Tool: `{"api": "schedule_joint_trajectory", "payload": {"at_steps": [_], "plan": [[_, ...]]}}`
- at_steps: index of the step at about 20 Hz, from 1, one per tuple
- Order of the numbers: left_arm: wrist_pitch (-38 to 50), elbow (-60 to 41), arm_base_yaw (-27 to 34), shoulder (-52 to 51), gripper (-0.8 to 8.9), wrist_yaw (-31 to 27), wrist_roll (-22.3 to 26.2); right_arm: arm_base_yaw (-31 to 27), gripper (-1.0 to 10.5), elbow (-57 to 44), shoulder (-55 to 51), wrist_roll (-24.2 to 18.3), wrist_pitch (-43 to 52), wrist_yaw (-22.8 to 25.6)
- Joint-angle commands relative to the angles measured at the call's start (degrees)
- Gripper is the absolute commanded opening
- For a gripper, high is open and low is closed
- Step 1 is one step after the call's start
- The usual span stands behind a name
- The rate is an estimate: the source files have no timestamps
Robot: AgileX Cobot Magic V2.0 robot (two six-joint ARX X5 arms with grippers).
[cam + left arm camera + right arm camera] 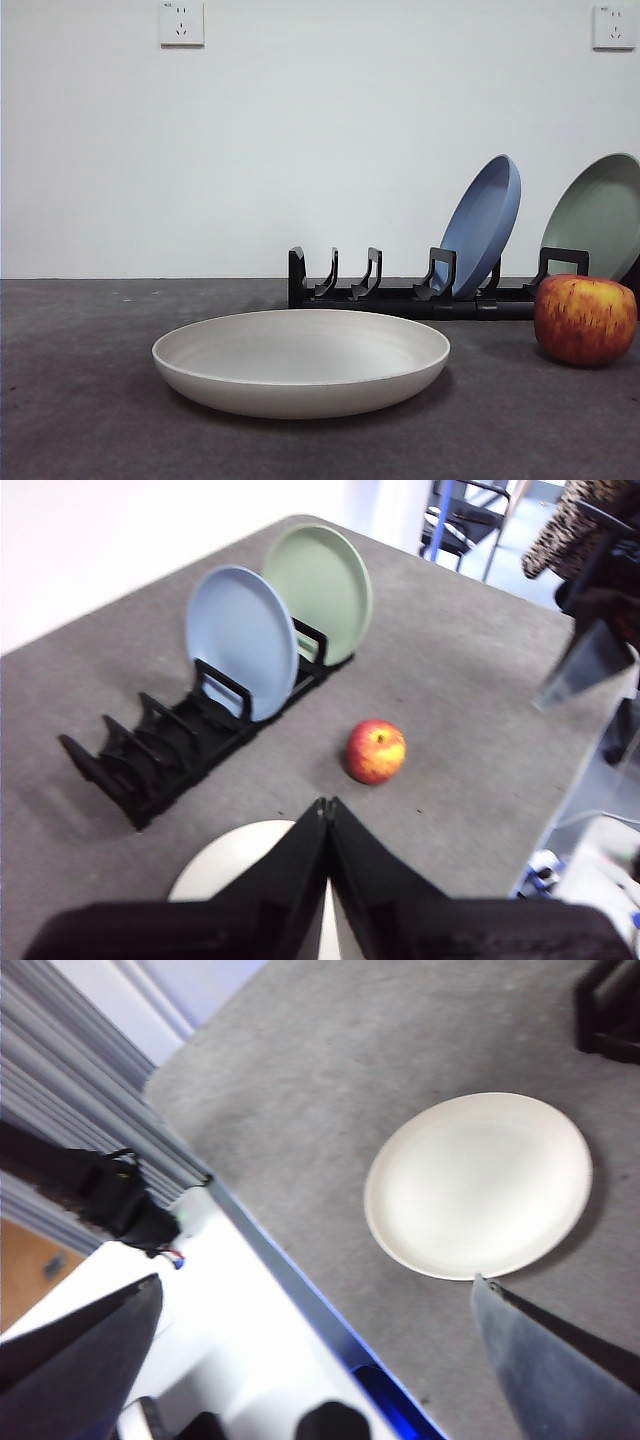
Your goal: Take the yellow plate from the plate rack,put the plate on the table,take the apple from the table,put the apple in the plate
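**Yellow plate down; apple awaiting pickup**

Yellow plate [300,360]: flat on the table [80,420], empty, well below the left gripper [327,810], whose jaws are pressed together. Seen between the widely spread jaws of the right gripper [315,1295], well beneath them.

Plate rack [400,295]: beyond the left jaws, holding a blue plate [485,225] and a sage-green plate [600,215]; near slots vacant.

Apple [585,320]: on the table ahead of the left jaws, near the rack's occupied end, apart from the plate.

Handling note: likely next step is grasping the apple. Approach from above, jaws straddling its widest girth. The rack and the green plate stand close behind; keep jaws clear of them.
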Motion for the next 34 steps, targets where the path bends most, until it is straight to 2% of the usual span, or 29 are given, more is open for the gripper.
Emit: {"api": "schedule_joint_trajectory", "payload": {"at_steps": [1,4,8,12,14,19,23,26,34], "plan": [[-0.1,-0.1,0.0,-0.1,-0.08,2.4,-0.1,0.0,6.3,0.3,0.7,0.0,0.9,5.0],[-0.1,-0.1,0.0,-0.1,-0.08,5.5,0.0,0.0,6.3,0.3,1.8,0.5,1.9,15.4],[-0.1,-0.1,0.0,-0.2,-0.08,9.2,0.3,0.1,6.3,0.3,4.8,1.0,3.6,26.7],[-0.1,-0.1,0.0,-0.2,-0.08,13.0,1.0,0.1,6.3,0.3,10.3,1.3,5.2,33.1],[-0.1,-0.1,0.0,-0.2,-0.08,14.7,1.3,0.1,6.3,0.3,14.4,1.4,6.3,34.5],[-1.8,-0.1,0.0,-0.2,-0.08,14.6,1.8,0.0,6.3,0.3,27.8,1.6,11.5,35.5],[-2.6,-0.1,0.0,-0.2,-0.08,14.6,2.1,0.0,6.3,0.3,36.5,1.8,14.4,38.2],[-2.6,-0.1,0.0,-0.2,-0.08,14.6,2.1,0.0,6.3,0.3,41.3,1.9,16.9,39.9],[-2.5,-0.1,0.0,-0.2,-0.08,14.6,2.1,0.0,6.2,0.2,50.6,2.1,18.6,39.9]]}}
